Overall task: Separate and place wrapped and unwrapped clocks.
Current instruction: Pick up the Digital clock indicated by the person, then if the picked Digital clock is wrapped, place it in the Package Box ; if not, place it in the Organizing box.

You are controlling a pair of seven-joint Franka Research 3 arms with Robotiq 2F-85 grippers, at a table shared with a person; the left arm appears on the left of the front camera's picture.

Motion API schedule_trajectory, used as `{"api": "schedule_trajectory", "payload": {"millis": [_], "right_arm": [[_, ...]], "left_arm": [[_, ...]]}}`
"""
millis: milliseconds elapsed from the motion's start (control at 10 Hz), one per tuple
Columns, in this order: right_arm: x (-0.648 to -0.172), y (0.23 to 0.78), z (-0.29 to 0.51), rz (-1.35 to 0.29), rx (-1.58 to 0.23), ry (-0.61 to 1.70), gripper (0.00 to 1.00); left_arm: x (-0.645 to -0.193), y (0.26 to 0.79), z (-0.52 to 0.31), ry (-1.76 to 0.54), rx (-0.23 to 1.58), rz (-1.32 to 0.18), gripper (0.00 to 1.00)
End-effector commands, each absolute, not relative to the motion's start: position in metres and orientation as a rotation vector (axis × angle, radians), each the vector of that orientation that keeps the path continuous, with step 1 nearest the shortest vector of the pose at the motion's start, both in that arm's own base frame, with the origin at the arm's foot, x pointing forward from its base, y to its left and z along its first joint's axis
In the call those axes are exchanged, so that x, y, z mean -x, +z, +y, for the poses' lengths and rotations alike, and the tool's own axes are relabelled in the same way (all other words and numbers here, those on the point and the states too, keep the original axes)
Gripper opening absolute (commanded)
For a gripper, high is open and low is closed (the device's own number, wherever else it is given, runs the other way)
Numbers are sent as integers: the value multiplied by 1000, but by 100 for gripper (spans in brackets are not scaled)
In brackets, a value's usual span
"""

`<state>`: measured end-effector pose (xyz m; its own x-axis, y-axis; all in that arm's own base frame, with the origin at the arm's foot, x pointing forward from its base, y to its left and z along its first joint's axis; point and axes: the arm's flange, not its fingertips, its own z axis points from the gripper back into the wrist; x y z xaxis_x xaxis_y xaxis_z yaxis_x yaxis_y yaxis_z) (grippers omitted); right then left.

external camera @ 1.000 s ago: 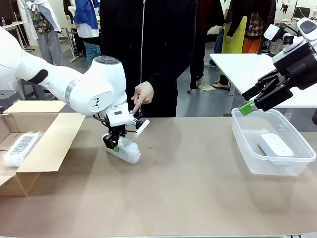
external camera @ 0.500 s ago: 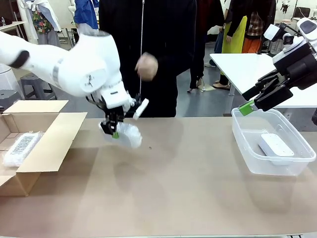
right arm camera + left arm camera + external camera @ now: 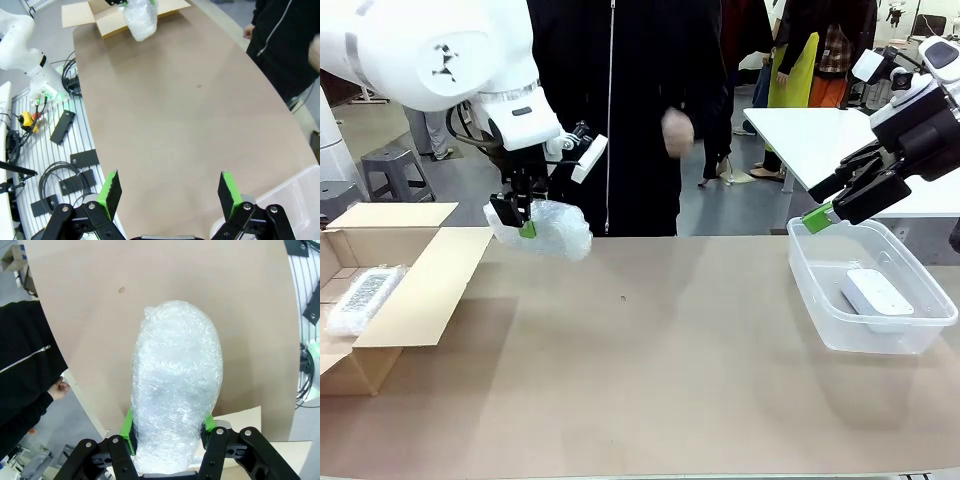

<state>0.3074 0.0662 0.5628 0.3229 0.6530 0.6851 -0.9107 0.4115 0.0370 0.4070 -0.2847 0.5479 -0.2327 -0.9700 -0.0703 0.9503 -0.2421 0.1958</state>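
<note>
a: which step is this?

b: the carry. the left gripper (image 3: 520, 212) is clamped on a wrapped clock (image 3: 545, 229), green pads pressed into the crinkly wrap on both sides, and it hangs in the air above the table's (image 3: 670, 370) far edge, just to the right of the cardboard box (image 3: 415, 300) that sits at the table's left end. in the left wrist view the bundle (image 3: 175, 390) stands up between the jaws with bare tabletop beneath it.

a: and the other clocks?

b: another wrapped clock (image 3: 362, 298) lies inside the box, at the picture's left edge. the unwrapped clock (image 3: 877, 294) lies flat in the clear plastic bin (image 3: 820, 300) at the table's right end.

a: so the sorting is mostly done?

b: i'd judge so: one wrapped in the box, the bare one in the bin, and this last one on its way to the box.

a: the right arm?

b: the right gripper (image 3: 840, 195) hovers over the bin's far left corner, jaws spread wide, holding nothing. its own view shows both green pads (image 3: 112, 192) well apart.

a: what does the next move call for?

b: going left past the open flap, coming down beside the clock already there and not on top of it, then letting go low. the wrap is soft, so it may cling to the pads.

a: the person?

b: standing at the far side, one hand (image 3: 677, 130) raised, clear of both arms.
</note>
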Motion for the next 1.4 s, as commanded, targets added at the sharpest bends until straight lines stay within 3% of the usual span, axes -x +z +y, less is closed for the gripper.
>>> {"api": "schedule_trajectory", "payload": {"millis": [0, 100, 1300], "right_arm": [[-310, 562, 68, -657, -495, 1078, 100], [-310, 562, 68, -657, -495, 1078, 100], [-310, 562, 68, -657, -495, 1078, 100]], "left_arm": [[-421, 531, -283, -1744, -63, -111, 11], [-407, 548, -285, -1806, -204, -128, 11], [-407, 548, -285, -1806, -204, -128, 11]]}}
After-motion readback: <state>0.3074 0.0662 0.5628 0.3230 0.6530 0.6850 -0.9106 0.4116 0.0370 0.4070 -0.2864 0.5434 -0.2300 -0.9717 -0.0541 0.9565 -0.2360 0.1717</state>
